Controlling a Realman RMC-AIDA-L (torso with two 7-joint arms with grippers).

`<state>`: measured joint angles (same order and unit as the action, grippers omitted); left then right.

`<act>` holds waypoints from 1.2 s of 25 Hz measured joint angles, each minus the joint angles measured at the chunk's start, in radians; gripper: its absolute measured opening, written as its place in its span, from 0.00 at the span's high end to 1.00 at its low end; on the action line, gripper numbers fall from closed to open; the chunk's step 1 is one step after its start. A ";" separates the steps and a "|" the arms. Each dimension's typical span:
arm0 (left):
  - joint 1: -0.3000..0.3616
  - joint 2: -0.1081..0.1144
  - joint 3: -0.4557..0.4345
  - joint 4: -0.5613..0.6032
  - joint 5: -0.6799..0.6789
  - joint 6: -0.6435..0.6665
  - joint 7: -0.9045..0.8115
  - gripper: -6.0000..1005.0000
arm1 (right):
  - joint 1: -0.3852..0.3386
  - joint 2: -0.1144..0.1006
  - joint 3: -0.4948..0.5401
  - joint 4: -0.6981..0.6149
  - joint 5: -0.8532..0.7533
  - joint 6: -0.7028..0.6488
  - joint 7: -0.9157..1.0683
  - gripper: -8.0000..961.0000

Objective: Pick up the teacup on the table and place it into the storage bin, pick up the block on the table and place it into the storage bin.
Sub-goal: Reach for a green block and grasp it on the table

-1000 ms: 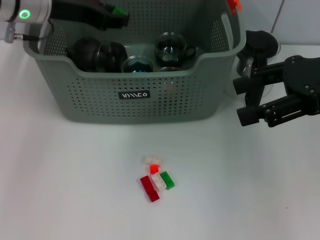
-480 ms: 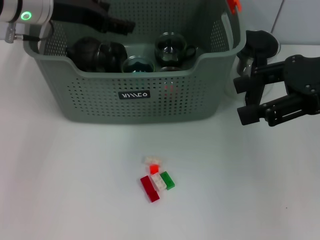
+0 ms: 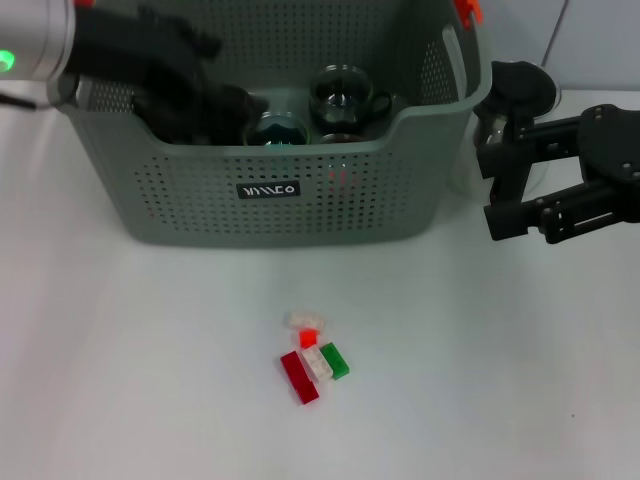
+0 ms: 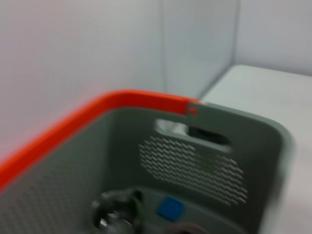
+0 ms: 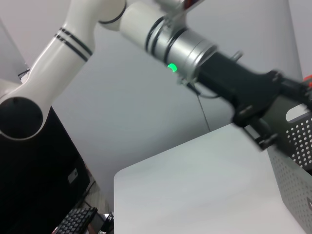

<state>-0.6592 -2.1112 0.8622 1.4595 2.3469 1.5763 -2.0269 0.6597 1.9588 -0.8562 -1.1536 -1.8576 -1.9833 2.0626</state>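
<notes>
Left gripper point(image 3: 190, 75) over grey-green perforated plastic storage bin point(image 3: 275, 190), finger state unclear. Right gripper point(image 3: 520, 180) open, parked beside bin. Small plastic blocks point(image 3: 313, 357) on table.

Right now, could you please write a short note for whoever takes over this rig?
Left gripper: over the left end of the storage bin.
Right gripper: fingers open, empty, beside the bin's right wall near a dark object on the table.
Done: glass teacups and a blue block lie in the bin.
Left: a cluster of red, green and clear blocks on the table in front of the bin.
</notes>
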 joint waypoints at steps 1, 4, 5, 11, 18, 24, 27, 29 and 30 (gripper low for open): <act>0.011 -0.004 0.001 0.020 -0.002 0.030 0.003 0.06 | 0.000 0.000 0.003 0.003 0.000 0.000 -0.002 0.06; 0.042 -0.016 0.005 0.071 -0.019 0.114 0.022 0.05 | 0.000 -0.001 0.008 0.007 0.000 0.000 -0.004 0.06; 0.052 -0.021 0.004 0.089 -0.029 0.150 0.032 0.05 | 0.001 -0.001 0.009 0.008 0.000 0.000 -0.004 0.06; 0.107 -0.047 0.004 0.136 -0.071 0.278 0.099 0.05 | 0.002 -0.003 0.010 0.008 0.000 0.000 -0.004 0.06; 0.146 -0.056 0.015 0.057 -0.118 0.295 0.159 0.05 | 0.000 -0.003 0.009 0.008 0.000 -0.001 -0.003 0.06; 0.159 -0.059 0.058 -0.047 -0.096 0.277 0.214 0.05 | 0.000 0.000 0.010 0.012 0.000 -0.001 0.001 0.06; 0.160 -0.060 0.090 -0.067 -0.074 0.271 0.226 0.05 | 0.001 0.001 0.010 0.019 0.000 -0.001 0.003 0.06; 0.160 -0.061 0.111 -0.077 -0.055 0.263 0.228 0.05 | 0.002 0.001 0.010 0.020 0.000 0.000 0.003 0.06; 0.161 -0.061 0.126 -0.086 -0.040 0.253 0.229 0.05 | 0.002 0.002 0.012 0.021 0.000 0.000 0.002 0.06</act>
<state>-0.4985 -2.1723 0.9884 1.3738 2.3067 1.8297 -1.7979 0.6615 1.9608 -0.8444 -1.1329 -1.8576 -1.9834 2.0648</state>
